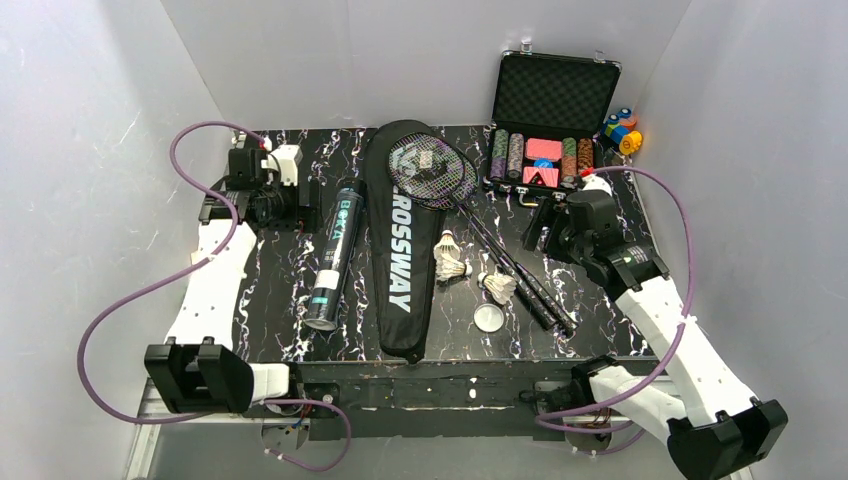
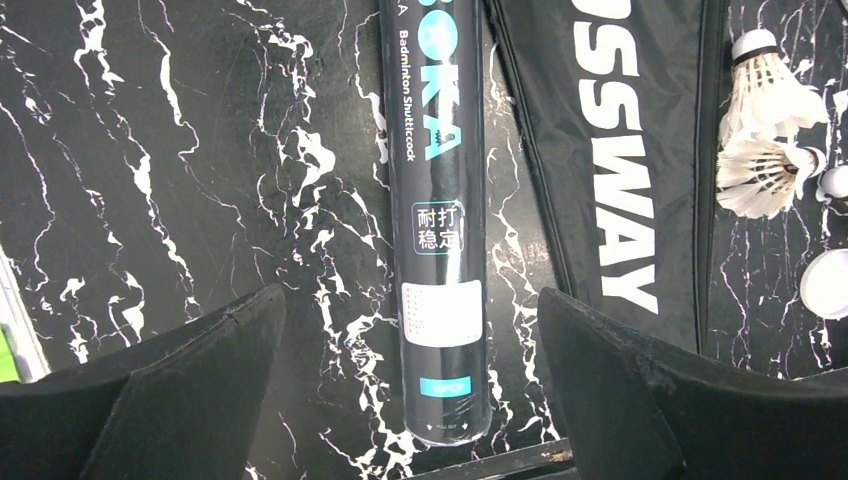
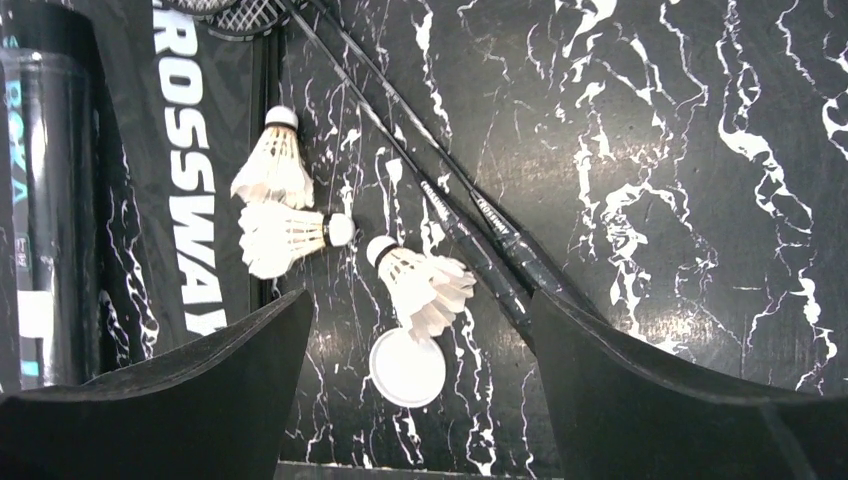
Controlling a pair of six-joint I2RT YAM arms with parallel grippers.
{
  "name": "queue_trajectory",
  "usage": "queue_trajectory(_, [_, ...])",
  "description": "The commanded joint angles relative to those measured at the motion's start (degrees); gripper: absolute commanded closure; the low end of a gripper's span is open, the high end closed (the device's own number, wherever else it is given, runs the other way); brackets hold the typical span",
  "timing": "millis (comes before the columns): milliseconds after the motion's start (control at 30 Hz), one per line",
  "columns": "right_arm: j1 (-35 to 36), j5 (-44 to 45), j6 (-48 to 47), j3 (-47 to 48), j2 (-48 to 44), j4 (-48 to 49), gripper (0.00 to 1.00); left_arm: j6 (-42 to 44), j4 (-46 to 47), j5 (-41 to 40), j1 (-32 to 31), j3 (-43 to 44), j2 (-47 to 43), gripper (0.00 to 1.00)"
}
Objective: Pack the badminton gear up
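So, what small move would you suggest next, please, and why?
Probably lower the open right gripper onto the nearest shuttlecock: it lies loose, framed by the jaws, and the round lid lies off the tube, so the tube looks ready to take it.

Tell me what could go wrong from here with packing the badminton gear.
1. The three shuttlecocks lie bunched together, so a grab at one may crush feathers or knock its neighbours.
2. The two racquets overlap, heads on the bag; lifting one could drag the other.
3. The lid lies flat, likely hard to pinch, and the tube on its side might roll.
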Motion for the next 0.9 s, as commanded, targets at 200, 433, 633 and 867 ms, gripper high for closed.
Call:
queue_trajectory(200, [8.17, 6.44, 2.96, 2.11, 0.55, -4.78, 0.11, 2.73, 2.23, 0.62, -2.93, 4.26, 13.89, 0.02])
queue_trajectory(433, [12.77, 9.45, 4.46, 2.54, 0.83, -6.99, 0.10, 5.16, 4.81, 0.77, -5.17, 7.02, 24.56, 0.02])
queue_trajectory(633, [16.92, 12.69, 6.33, 2.26, 1.19, -8.74, 0.09, 5.75, 6.67, 1.50, -5.53, 6.46, 29.63, 0.02])
queue_trajectory(867, [19.71, 13.68, 7.61, 2.07, 3.18, -8.78, 0.09, 7.28, 10.22, 0.94, -6.32, 2.53, 32.25, 0.02])
